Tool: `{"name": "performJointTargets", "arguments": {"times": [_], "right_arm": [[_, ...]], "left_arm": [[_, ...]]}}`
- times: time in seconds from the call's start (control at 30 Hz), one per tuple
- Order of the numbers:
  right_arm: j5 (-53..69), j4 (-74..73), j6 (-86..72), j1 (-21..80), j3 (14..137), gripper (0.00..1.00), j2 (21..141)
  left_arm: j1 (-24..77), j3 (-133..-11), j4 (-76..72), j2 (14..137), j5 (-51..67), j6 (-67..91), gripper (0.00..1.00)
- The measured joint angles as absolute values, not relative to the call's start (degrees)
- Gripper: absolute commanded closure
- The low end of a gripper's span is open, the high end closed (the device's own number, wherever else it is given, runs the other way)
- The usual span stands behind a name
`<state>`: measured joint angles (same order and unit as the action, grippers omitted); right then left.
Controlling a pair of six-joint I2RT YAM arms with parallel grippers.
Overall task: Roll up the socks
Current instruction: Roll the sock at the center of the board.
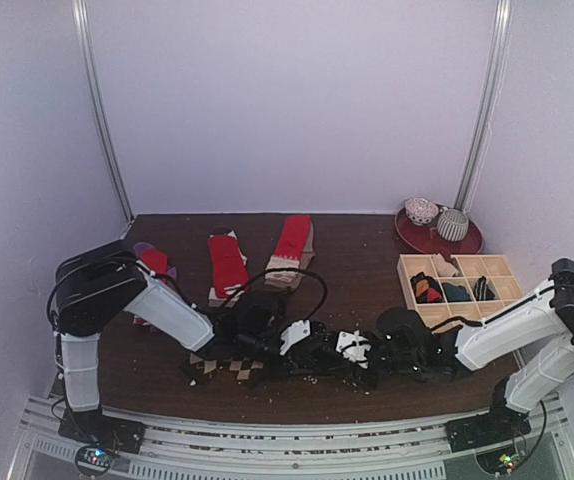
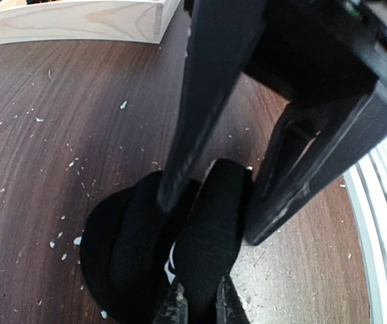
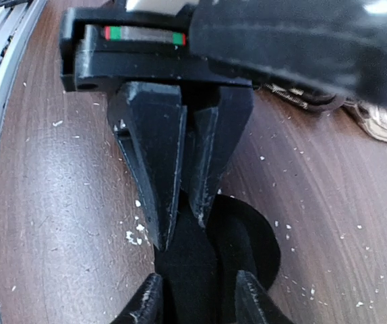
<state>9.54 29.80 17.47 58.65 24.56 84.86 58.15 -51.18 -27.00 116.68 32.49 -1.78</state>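
Note:
A black sock (image 2: 129,260), partly rolled into a bundle, lies on the dark wooden table near the front edge. My left gripper (image 2: 202,307) is shut on an upright fold of it. My right gripper (image 3: 197,305) faces it from the other side, open, with its fingers (image 2: 284,196) astride the same fold. In the top view both grippers meet over the sock (image 1: 324,360). The brown-and-beige argyle socks (image 1: 217,367) lie under the left arm. Two red socks (image 1: 227,262) (image 1: 293,243) lie flat further back, and a red-and-purple one (image 1: 153,262) is at the left.
A pale wooden grid tray (image 1: 404,270) with rolled socks in some cells stands at the right, its corner (image 2: 79,23) showing in the left wrist view. Behind it is a red plate (image 1: 412,238) holding two bowls. White crumbs dot the table. The metal rail (image 1: 267,440) runs along the front.

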Motion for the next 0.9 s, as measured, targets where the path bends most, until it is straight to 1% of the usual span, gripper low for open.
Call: {"name": "performJointTargets", "arguments": {"times": [0.13, 0.2, 0.23, 0.27, 0.3, 0.33, 0.37, 0.4, 0.53, 0.57, 0.6, 0.63, 0.73, 0.9], "right_arm": [[9.72, 27.99, 17.15, 58.65, 27.03, 0.77, 87.88], [9.89, 27.18, 16.43, 58.65, 27.90, 0.80, 88.77], [10.13, 26.46, 15.66, 58.65, 28.58, 0.81, 89.30], [10.52, 25.76, 15.05, 58.63, 29.08, 0.82, 89.71], [10.85, 24.82, 14.59, 58.61, 29.78, 0.83, 90.08], [11.20, 23.99, 14.28, 58.57, 30.35, 0.83, 90.35], [11.99, 22.83, 13.63, 58.41, 31.14, 0.83, 90.67], [12.99, 21.76, 13.19, 58.17, 31.97, 0.83, 90.98], [19.31, 19.11, 10.50, 56.90, 34.11, 0.84, 91.79], [21.32, 18.24, 8.82, 55.96, 34.46, 0.84, 92.01], [22.98, 17.21, 7.16, 54.50, 34.57, 0.84, 92.25], [24.03, 16.19, 4.54, 52.71, 34.70, 0.84, 92.71], [27.62, 13.91, -0.67, 48.64, 36.82, 0.84, 94.50], [33.15, 11.62, -6.07, 46.28, 41.87, 0.84, 99.31]], "left_arm": [[58.04, -51.18, -27.00, 116.77, 32.82, -1.78, 1.00], [57.93, -51.18, -27.11, 116.88, 33.10, -1.78, 1.00], [57.82, -51.18, -27.16, 116.95, 33.30, -1.65, 0.97], [57.74, -51.18, -27.16, 116.97, 33.43, -1.56, 0.91], [57.69, -51.18, -27.14, 116.97, 33.43, -1.30, 0.83], [57.65, -51.13, -27.14, 116.92, 33.43, -1.08, 0.69], [57.56, -50.81, -27.07, 116.73, 33.26, -0.56, 0.58], [57.41, -50.54, -27.14, 116.36, 33.15, -0.49, 0.56], [57.30, -47.24, -26.74, 111.90, 28.71, -0.38, 0.54], [57.10, -45.69, -25.69, 110.37, 26.44, -1.08, 0.50], [56.90, -43.66, -26.00, 108.88, 24.97, -2.24, 0.43], [56.93, -42.39, -25.54, 107.50, 24.12, -3.53, 0.39], [57.93, -38.68, -25.08, 103.66, 22.41, -7.49, 0.39], [58.78, -38.85, -27.03, 102.21, 21.30, -14.02, 0.40]]}}
